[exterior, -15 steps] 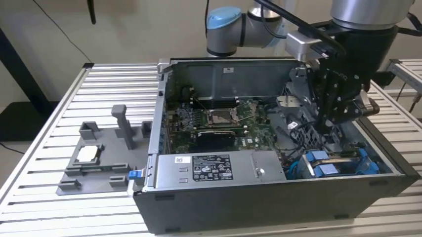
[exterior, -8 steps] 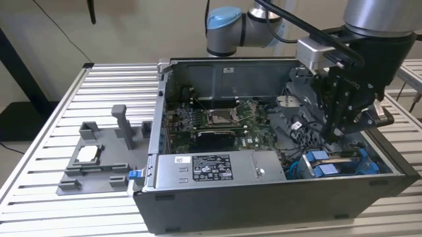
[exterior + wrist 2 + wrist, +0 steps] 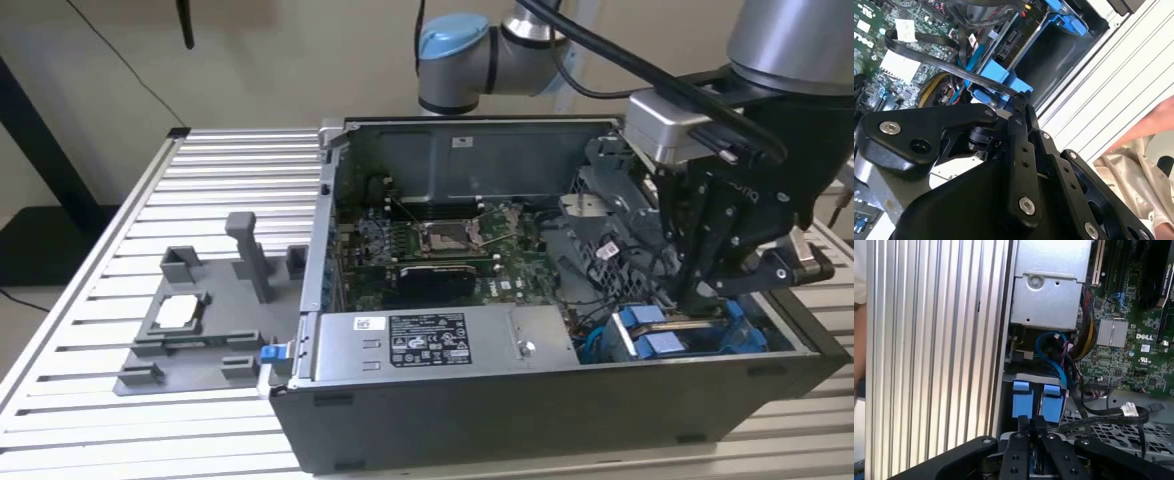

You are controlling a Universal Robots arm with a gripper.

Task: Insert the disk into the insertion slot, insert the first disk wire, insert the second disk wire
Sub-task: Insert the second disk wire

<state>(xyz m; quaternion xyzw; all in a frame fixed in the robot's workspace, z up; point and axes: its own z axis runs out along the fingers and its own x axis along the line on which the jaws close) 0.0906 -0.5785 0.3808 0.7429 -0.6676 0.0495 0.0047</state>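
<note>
One black end effector [image 3: 697, 292] hangs beside the blue plastic-framed disk [image 3: 657, 345], seated low in the open grey computer case [image 3: 534, 420], exterior view. In both wrist views it pinches a thin black wire [image 3: 954, 67]: first-wire step likely, plug needs aligning

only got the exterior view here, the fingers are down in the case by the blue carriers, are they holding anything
Observer: Yes. In the second wrist view the fingers are shut on a black flat wire.
Operator: where does that wire run
Observer: In the first wrist view it leads from the fingers across a perforated metal panel.
Operator: anyone near the table
Observer: A person's arm shows at the ribbed table's edge in the first wrist view.
</note>
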